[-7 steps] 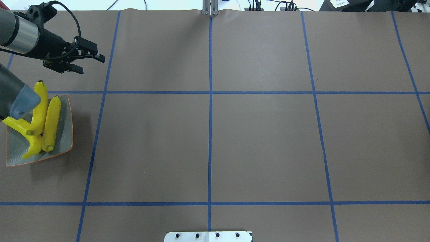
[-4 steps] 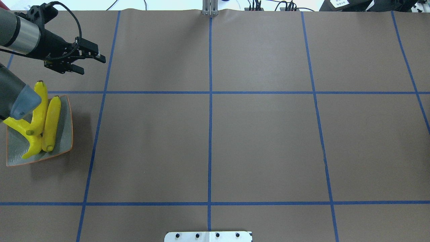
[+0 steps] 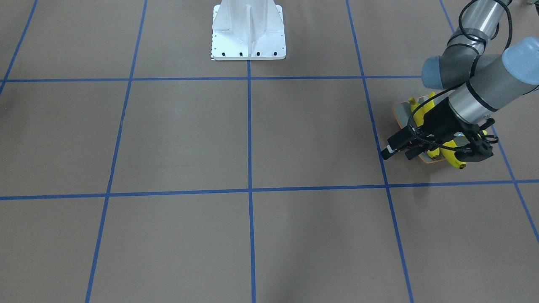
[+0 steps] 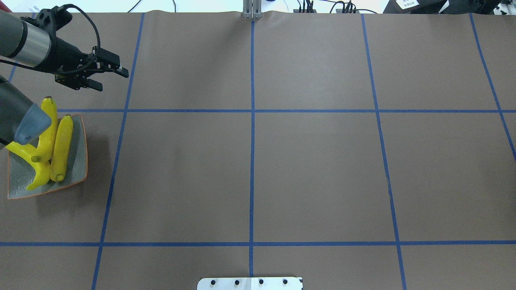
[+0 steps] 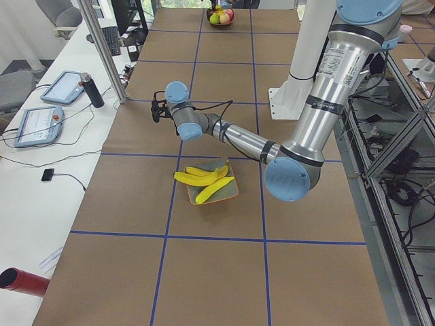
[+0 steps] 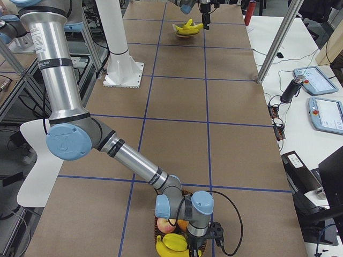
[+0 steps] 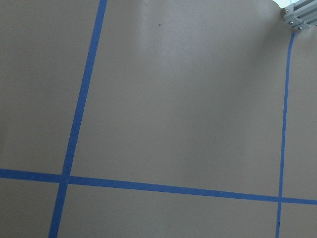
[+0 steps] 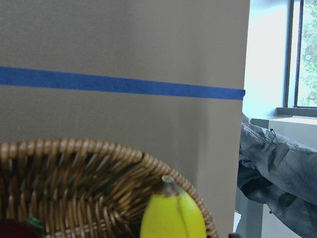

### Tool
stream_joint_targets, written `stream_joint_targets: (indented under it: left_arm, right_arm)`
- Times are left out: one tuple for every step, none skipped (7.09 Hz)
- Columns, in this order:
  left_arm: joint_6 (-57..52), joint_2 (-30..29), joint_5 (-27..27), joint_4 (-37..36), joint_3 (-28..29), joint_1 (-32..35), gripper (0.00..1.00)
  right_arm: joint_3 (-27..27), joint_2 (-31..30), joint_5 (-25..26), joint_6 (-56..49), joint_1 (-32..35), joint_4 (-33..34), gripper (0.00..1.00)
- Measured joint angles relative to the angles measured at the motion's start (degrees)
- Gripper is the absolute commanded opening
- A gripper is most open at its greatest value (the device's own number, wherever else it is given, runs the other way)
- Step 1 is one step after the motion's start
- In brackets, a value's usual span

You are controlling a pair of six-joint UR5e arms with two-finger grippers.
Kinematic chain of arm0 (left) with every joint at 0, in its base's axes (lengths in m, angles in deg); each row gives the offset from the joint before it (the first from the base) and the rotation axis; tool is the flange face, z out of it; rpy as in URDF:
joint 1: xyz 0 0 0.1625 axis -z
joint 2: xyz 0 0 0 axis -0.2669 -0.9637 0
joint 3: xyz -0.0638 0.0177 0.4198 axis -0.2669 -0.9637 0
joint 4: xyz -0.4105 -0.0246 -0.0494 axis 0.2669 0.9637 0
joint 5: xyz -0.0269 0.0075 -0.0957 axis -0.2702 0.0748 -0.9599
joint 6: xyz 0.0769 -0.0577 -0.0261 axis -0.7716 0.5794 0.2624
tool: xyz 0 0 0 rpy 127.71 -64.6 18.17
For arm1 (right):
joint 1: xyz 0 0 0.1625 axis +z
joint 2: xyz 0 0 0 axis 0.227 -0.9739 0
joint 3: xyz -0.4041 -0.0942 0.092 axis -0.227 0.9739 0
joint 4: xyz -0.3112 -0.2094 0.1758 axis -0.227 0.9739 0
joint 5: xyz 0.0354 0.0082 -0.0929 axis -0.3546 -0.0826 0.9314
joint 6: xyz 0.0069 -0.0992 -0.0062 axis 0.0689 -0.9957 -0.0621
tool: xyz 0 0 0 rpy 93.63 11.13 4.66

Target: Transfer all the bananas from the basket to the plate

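Note:
The grey-green plate [image 4: 78, 161] with an orange rim sits at the table's left edge; it also shows in the front view [image 3: 402, 113] and the left view [image 5: 230, 193]. Three yellow bananas [image 4: 62, 147] lie on it, one partly hidden by my left arm's wrist. My left gripper [image 4: 113, 79] is open and empty, hovering beyond the plate; it also shows in the front view [image 3: 396, 155]. A fourth banana [image 8: 173, 215] lies in the wicker basket [image 8: 74, 163] at the table's right end. My right gripper [image 6: 201, 247] hangs over that basket [image 6: 161, 227]; I cannot tell its state.
The basket also holds an apple [image 6: 167, 226] and an orange fruit. The white robot base [image 3: 248, 29] stands mid-table at the robot's edge. A metal post [image 5: 102, 54] and tablets stand beside the table on the operators' side.
My left gripper has barely moved, still open. The bananas and plate have not moved.

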Motion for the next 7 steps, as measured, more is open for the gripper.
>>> stream_joint_targets:
  left_arm:
    - [0.00,-0.03,0.00,0.02,-0.03,-0.03,1.00]
    - [0.00,-0.05,-0.02,0.02,-0.06,-0.04,1.00]
    - [0.02,-0.06,-0.06,0.02,-0.06,-0.03,1.00]
    - [0.06,-0.06,-0.08,0.03,-0.06,-0.10,1.00]
    - [0.07,-0.06,-0.08,0.05,-0.06,-0.22,1.00]
    - [0.08,-0.06,-0.09,0.08,-0.05,-0.27,1.00]
    - [0.08,-0.06,-0.09,0.10,-0.02,-0.30,1.00]
  right_arm:
    - [-0.09,-0.01,-0.01,0.07,0.03,0.00,0.00]
    - [-0.20,0.03,-0.02,0.13,0.05,0.03,0.00]
    - [-0.44,0.20,0.13,0.13,0.08,0.05,0.00]
    - [-1.12,0.28,0.82,0.14,0.09,0.11,0.00]
    - [-2.21,0.29,1.78,0.20,0.09,0.25,0.00]
    - [-3.40,0.31,2.23,0.23,0.16,0.34,0.00]
    - [-5.27,0.33,2.40,0.23,0.43,0.98,0.00]
